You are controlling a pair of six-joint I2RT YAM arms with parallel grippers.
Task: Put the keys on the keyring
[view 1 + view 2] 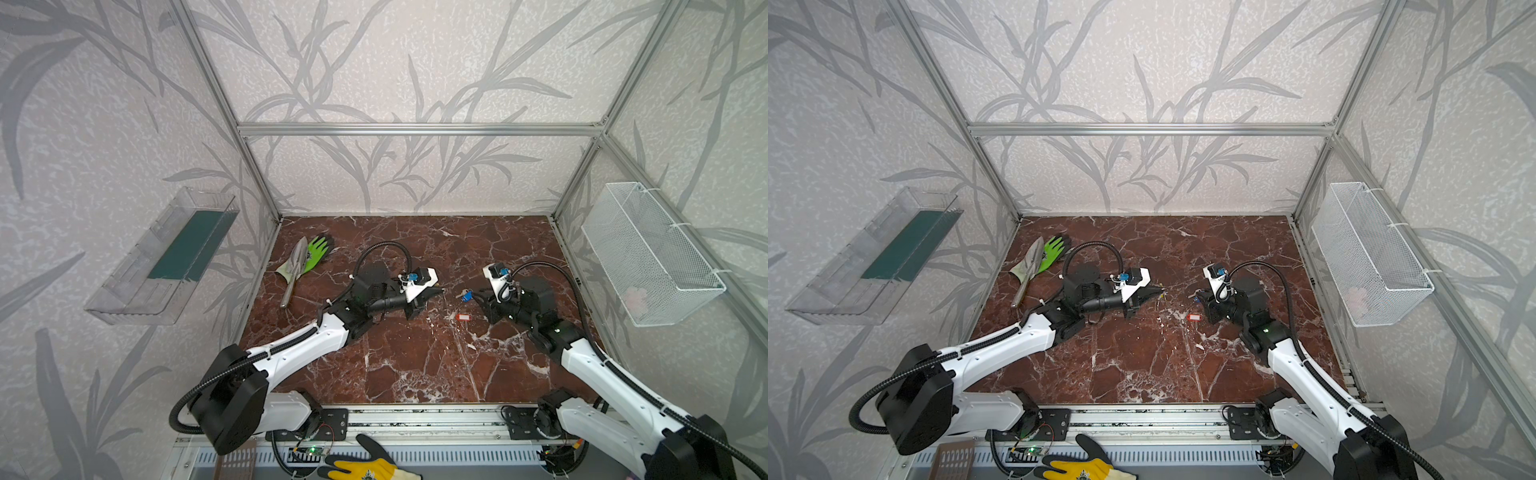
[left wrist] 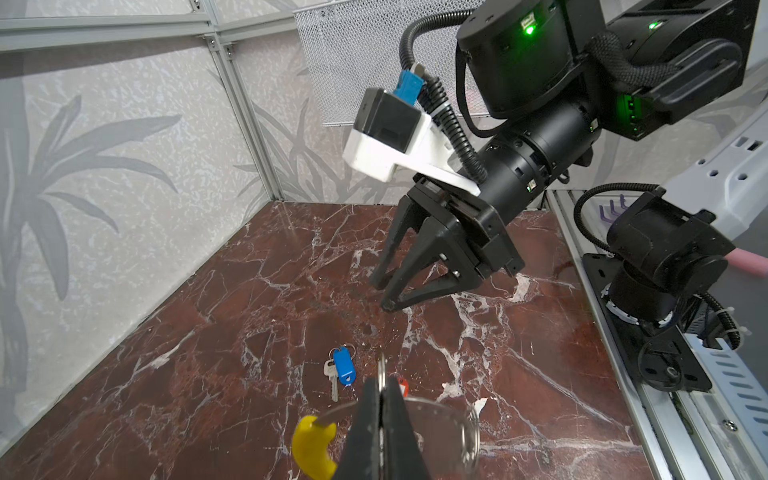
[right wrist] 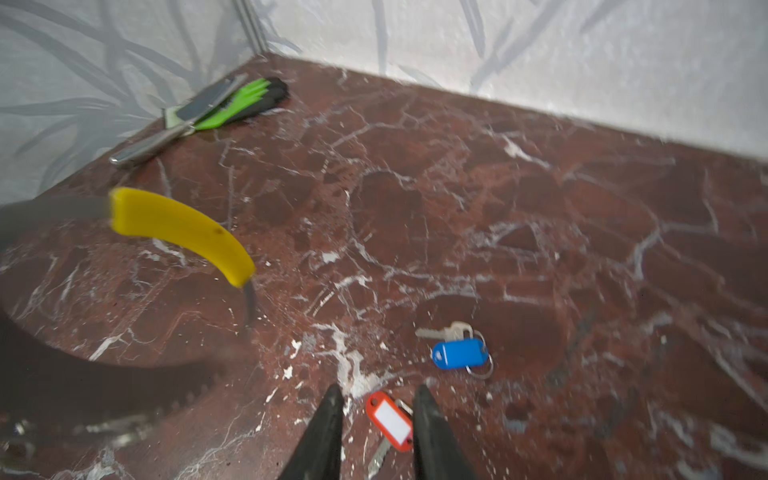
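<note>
**Yellow-arced keyring gripped, both keys loose on the bench**

Left fingers (image 2: 368, 415) are clamped tight on the keyring (image 3: 178, 228), holding it above the red marble bench (image 3: 540, 208). Right fingers (image 3: 328, 419) stand a narrow way apart and grip nothing. In the right wrist view one tip shows on either side of the red-orange tagged key (image 3: 390, 422). That key lies flat on the bench, and the blue tagged key (image 3: 457, 353) lies near it, not touching.

Green glove (image 1: 319, 248) beneath a steel trowel (image 1: 297, 262) (back left corner); white wire basket (image 1: 652, 253)
</note>
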